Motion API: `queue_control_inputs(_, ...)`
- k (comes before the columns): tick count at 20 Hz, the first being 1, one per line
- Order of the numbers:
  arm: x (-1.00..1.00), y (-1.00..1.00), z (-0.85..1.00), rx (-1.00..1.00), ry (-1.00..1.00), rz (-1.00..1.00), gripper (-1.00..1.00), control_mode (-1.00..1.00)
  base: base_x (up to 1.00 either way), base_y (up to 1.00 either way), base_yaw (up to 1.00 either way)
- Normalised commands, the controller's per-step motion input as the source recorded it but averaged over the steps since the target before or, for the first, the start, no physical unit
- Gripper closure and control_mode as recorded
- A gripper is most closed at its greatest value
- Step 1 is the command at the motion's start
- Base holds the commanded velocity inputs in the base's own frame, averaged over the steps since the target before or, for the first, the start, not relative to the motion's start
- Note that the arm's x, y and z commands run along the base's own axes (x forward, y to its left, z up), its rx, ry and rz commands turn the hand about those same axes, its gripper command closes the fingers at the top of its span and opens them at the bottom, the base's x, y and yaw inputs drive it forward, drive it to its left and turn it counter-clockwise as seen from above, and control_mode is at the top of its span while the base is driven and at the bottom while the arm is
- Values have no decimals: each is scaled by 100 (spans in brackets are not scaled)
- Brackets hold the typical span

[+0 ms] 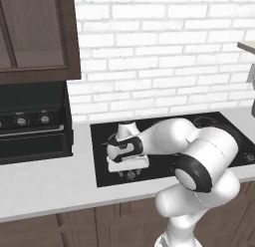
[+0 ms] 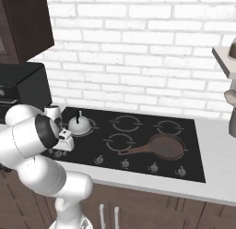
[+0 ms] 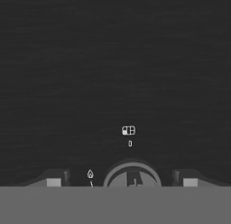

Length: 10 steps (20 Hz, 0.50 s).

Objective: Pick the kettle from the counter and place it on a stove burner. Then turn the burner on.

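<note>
1. The kettle [image 2: 79, 124] already sits upright on the black cooktop [image 2: 193, 145], on the ring at the far left corner of the glass. From these pictures I judge the placing done and the knob the thing now in hand.

2. That knob [image 3: 131, 177] lies dead ahead of the gripper [image 3: 122, 179], between the two finger tips [image 3: 53, 181] and low in the hand view, with a small burner diagram and a flame mark printed on the glass beside it.

3. The jaws stand spread, one tip on each side of the knob and neither touching it; they hold nothing.

4. Seen from the right base view, the gripper [image 2: 64, 142] hangs over the front left of the cooktop, nearer the robot than the kettle and just beside the row of knobs along the cooktop's front edge. In the left base view the hand [image 1: 127, 154] covers that same corner.

5. Room: the kettle stands close behind the hand, so any lift or swing backward could brush it. The frying pan [image 2: 163, 147] lies well apart, toward the cooktop's right front. The counter [image 2: 216, 149] runs past the cooktop's right edge.

6. The next move likely calls for closing on the knob and twisting, with little sideways drift.
</note>
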Motion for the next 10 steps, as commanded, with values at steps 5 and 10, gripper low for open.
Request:
queue_control_inputs(5,0,0,0,0,-7,0,-100,-100,0,0,0)
queue_control_inputs(10,0,0,0,0,-1,0,-100,-100,0,0,0)
